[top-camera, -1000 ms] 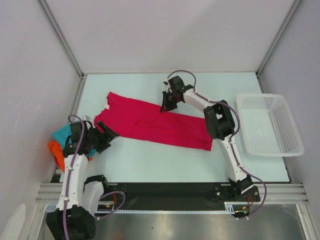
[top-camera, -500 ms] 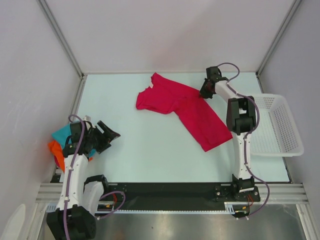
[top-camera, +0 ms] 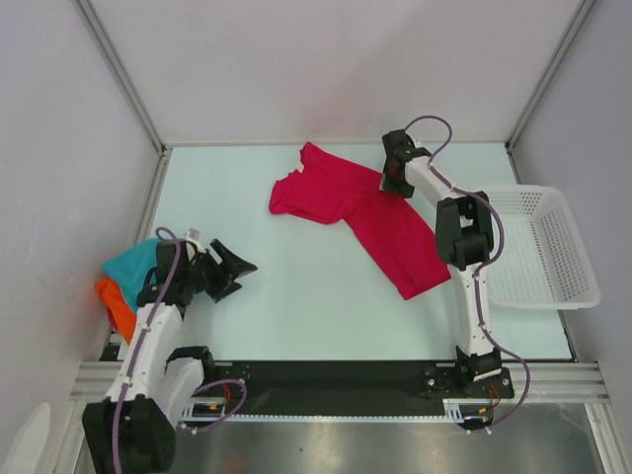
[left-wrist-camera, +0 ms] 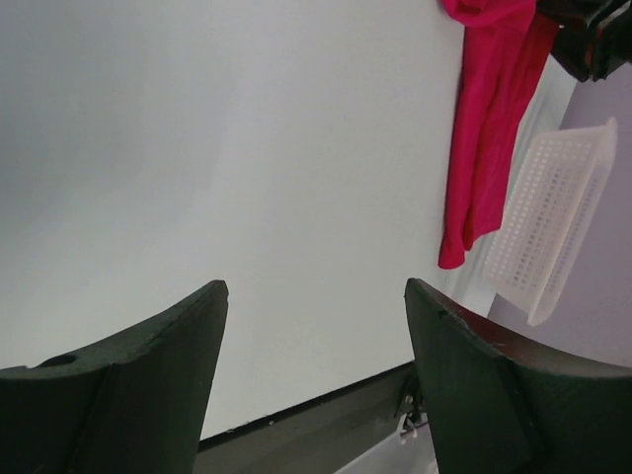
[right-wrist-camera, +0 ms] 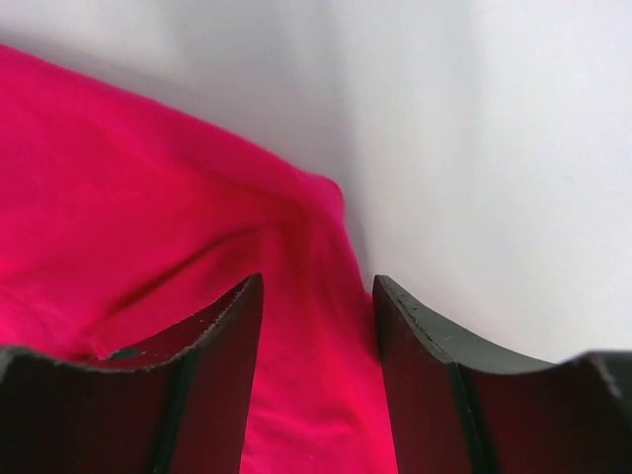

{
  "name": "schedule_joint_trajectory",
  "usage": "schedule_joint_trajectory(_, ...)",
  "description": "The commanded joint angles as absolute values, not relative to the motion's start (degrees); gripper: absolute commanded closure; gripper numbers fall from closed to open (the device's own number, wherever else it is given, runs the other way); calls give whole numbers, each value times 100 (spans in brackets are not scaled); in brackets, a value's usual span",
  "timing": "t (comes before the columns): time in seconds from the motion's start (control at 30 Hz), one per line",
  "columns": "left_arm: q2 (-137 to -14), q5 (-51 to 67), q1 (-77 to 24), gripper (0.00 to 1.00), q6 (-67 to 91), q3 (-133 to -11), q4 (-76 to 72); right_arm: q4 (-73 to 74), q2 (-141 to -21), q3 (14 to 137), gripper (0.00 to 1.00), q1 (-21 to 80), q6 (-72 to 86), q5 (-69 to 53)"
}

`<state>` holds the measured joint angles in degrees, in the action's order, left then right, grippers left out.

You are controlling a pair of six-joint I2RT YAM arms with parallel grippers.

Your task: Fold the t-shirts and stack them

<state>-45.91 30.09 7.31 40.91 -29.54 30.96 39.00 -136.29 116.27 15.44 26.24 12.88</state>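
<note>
The crimson-pink t-shirt lies unfolded and rumpled on the far middle part of the bench. Its long body runs at a slant from the far middle down toward the near right, ending in a narrow corner. Its upper part spreads out to the left in loose folds, with a raised crease along the far edge. Well apart from it, at the bench's left edge, the teal-blue t-shirt and the orange t-shirt sit bunched up and touching. The teal one is on the far side, the orange one nearer, and both are partly hidden.
</note>
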Motion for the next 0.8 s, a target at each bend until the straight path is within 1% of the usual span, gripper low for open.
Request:
schedule_joint_trajectory(0.0,-5148,3314,-138,22,4728,-2953,2006,4166,-12702,11839,46,1722,2250,2819)
schedule_joint_trajectory(0.03,-5272,3270,-523,22,4816,-2962,1691,4105,-12544,11726,45,1749,2215,2926)
schedule_joint_trajectory(0.2,-6194,2928,-1712,20,5396,-3093,617,3964,-11533,11154,43,2030,2092,3339)
schedule_joint_trajectory(0.23,-6614,2875,-2079,20,5510,-3111,206,3938,-11392,10997,43,2074,2127,3340)
schedule_joint_trajectory(0.3,-7082,2665,-2485,20,5589,-3321,35,3894,-10935,10522,42,2179,2188,3191)
schedule_joint_trajectory(0.33,-7441,2567,-2879,20,5572,-3409,-382,3876,-10768,10355,42,2223,2267,3147)
schedule_joint_trajectory(0.4,-7663,2060,-3459,20,5476,-3638,-832,3841,-10294,9819,42,2311,2346,2954)
schedule_joint_trajectory(0.47,-7936,1759,-3743,18,5397,-3717,-1246,3788,-9968,9267,42,2408,2434,2813)
schedule_joint_trajectory(0.5,-8050,1566,-3953,17,5379,-3726,-1753,3762,-9645,9107,42,2521,2452,2778)
schedule_joint_trajectory(0.57,-8426,1468,-4104,16,5344,-3718,-2361,3770,-9362,8686,42,2627,2583,2664)
schedule_joint_trajectory(0.6,-8577,1450,-4235,15,5335,-3753,-2956,3797,-9117,8544,41,2706,2627,2620)
schedule_joint_trajectory(0.67,-9006,1363,-4394,14,5230,-3788,-3592,3875,-8896,8350,41,2803,2750,2549)
schedule_joint_trajectory(0.7,-9131,1301,-4586,14,5160,-3797,-4265,3954,-8686,8167,41,2839,2777,2540)
schedule_joint_trajectory(0.77,-9421,1108,-4719,14,5106,-3919,-4692,4086,-8509,8025,41,2970,2856,2549)
